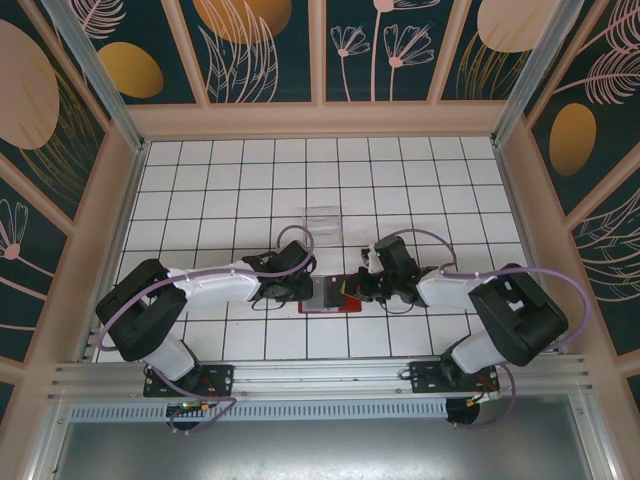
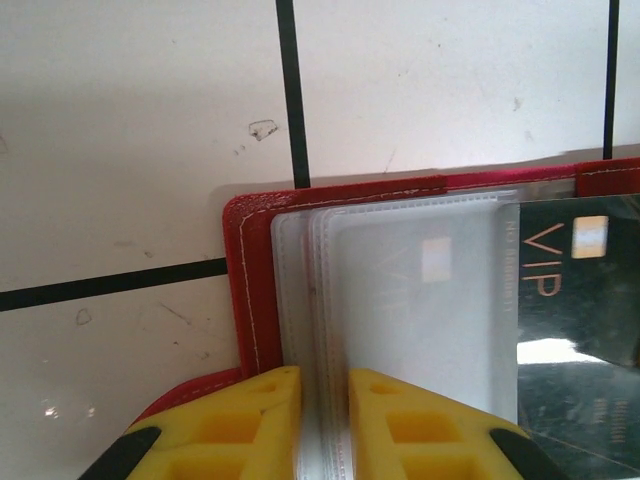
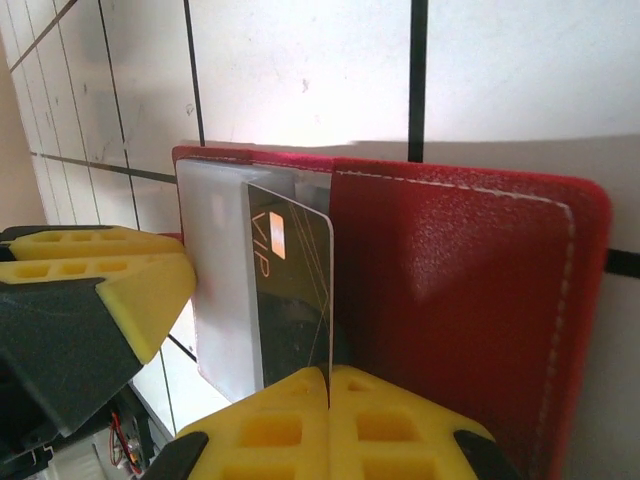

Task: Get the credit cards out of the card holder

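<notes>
The dark credit card (image 3: pixel 293 290), printed "VIP" in copper letters with a small chip patch beside them, stands against the clear plastic sleeves (image 2: pixel 400 300) of the card holder (image 3: pixel 450 300); whether its lower edge is inside a sleeve cannot be told. The right gripper (image 3: pixel 329 400) has its 2 yellow fingers pressed together on the card's near edge, the thin card pinched between the pads. The card holder is a red stitched wallet lying open and flat on the white gridded table (image 1: pixel 250 180), near the front edge and midway between the 2 arm bases, its pebbled red cover spreading to the right of the card in the right wrist view. The left gripper (image 2: pixel 323 420) has its yellow fingers part open over the clear sleeves, a narrow gap between them, with the wallet's rounded red corner just to their left. From above, both grippers meet over the wallet from opposite sides, the left one at its left end and the right one at its right end. A small clear plastic box (image 1: pixel 322 218) sits farther back on the table, apart from the wallet.
</notes>
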Available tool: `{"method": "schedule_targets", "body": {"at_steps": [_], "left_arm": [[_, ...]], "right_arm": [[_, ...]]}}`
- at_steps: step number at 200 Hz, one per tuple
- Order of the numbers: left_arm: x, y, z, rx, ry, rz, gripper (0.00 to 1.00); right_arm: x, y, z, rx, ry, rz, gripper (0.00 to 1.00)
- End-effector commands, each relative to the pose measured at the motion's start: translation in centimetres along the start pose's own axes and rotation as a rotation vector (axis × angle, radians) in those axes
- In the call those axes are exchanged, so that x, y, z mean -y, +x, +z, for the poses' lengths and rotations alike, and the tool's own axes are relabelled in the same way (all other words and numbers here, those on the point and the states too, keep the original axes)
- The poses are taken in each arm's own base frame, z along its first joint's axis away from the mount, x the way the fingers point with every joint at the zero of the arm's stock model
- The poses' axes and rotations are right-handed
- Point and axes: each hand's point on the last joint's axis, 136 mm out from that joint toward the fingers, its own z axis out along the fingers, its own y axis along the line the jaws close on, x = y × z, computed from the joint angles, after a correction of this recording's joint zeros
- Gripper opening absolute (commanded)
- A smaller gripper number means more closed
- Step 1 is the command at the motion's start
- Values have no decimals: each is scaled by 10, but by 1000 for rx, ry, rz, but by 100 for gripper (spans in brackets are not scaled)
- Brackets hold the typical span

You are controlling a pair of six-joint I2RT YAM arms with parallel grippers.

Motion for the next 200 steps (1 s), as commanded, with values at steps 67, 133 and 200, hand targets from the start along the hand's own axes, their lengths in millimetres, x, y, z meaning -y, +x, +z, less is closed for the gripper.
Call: {"method": "schedule_targets", "body": {"at_steps": [67,133,200], "left_arm": [[4,-28,-35,145,3,14,23],[-18,-33,-45,190,15,-64,24],[-41,-23,-43,169,21,-121,25]], "right_arm": [[-43,-48,-50,165,93,-219,1],[-64,-104,-64,205,293,-821,0],[-88,-135,-49,-30,340,-1373,0]]}}
